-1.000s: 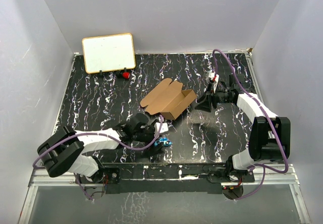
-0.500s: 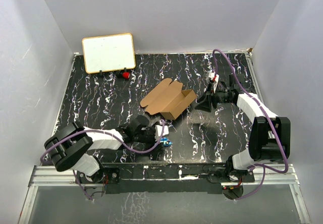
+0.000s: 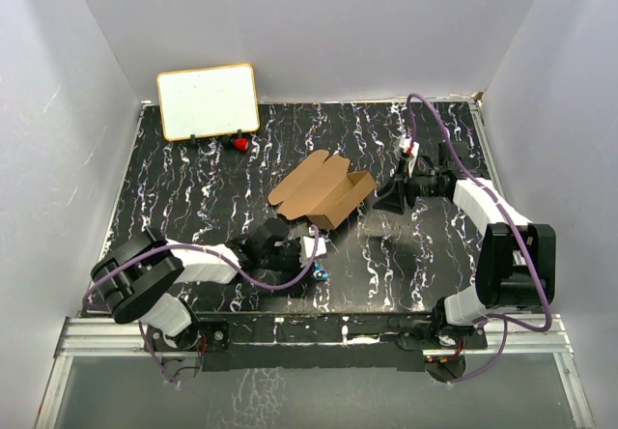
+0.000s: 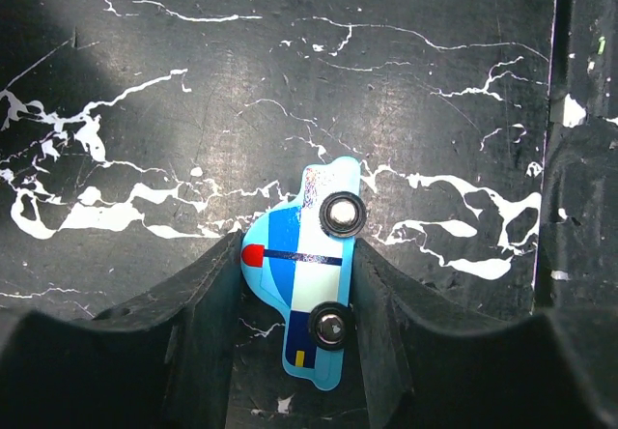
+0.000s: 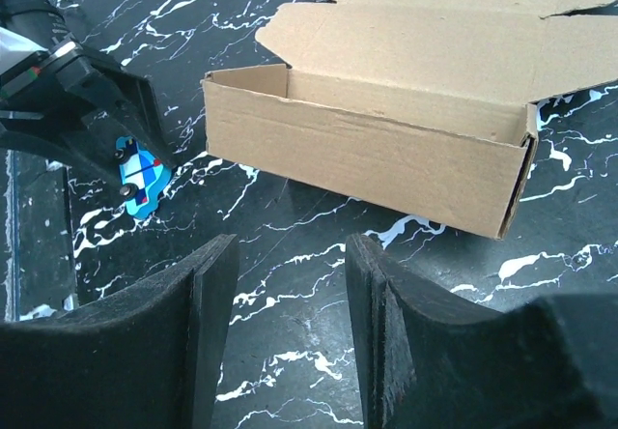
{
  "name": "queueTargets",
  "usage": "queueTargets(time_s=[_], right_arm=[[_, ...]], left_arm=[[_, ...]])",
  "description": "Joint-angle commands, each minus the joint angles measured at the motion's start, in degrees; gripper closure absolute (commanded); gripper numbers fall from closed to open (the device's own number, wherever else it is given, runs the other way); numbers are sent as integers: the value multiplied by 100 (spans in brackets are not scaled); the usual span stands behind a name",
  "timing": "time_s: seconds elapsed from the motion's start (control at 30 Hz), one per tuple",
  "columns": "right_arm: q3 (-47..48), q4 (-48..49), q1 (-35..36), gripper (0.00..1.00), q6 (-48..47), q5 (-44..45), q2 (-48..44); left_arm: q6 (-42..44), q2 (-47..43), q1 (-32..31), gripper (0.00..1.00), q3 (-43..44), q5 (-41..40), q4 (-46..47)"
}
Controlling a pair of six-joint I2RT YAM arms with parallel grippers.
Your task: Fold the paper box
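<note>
The paper box point(image 3: 323, 192) stands mid-table as an open brown carton with its lid flap lying back; the right wrist view shows its long side wall point(image 5: 367, 154). My right gripper point(image 3: 386, 197) hovers just right of it, open, with only tabletop between the fingers point(image 5: 290, 255). My left gripper point(image 3: 311, 263) is low near the front edge, in front of the box. Its two fingers press both sides of a small blue toy car point(image 4: 309, 284) lying on its side; the car point(image 5: 138, 176) also shows in the right wrist view.
A white board with a tan frame point(image 3: 208, 100) leans at the back left, with a small red object point(image 3: 237, 144) at its foot. The table's front edge and rail point(image 4: 579, 158) run just in front of the left gripper. White walls enclose the table.
My left gripper has narrowed from wide open until its fingers touch the toy car, and the left arm has shifted slightly. The right arm and the box have stayed put.
</note>
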Motion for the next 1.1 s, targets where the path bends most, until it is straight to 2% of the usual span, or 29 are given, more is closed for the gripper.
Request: queueTargets(time_s=[0.0, 0.1, 0.17, 0.27, 0.43, 0.57, 0.73, 0.9, 1.07], right_arm=[[94, 559, 220, 49, 220, 105, -122], [261, 972, 765, 53, 753, 704, -85], [536, 1062, 1132, 59, 947, 1169, 6], [996, 993, 1474, 72, 1166, 1619, 277], [1473, 771, 1748, 81, 1221, 2234, 748], [1652, 589, 1862, 84, 1193, 2665, 981], [1581, 373, 1876, 85, 903, 2839, 980], [1296, 270, 1882, 85, 577, 2812, 798], [884, 288, 1878, 86, 350, 2764, 539]], left_arm=[[-85, -351, -22, 85, 49, 54, -347], [-316, -720, -14, 92, -23, 20, -289], [-434, -1023, -9, 92, -98, -25, -248], [-687, -1498, 3, 94, -152, -161, -259], [-1191, -2029, 46, 94, -206, -463, -172], [-1650, -2201, 147, 94, 119, -893, -565], [-2333, -2319, 571, 95, 478, -955, -736], [-3350, -2324, 1494, 95, 572, -314, -244], [-3886, -1843, 1675, 95, 1059, 5, -162]])
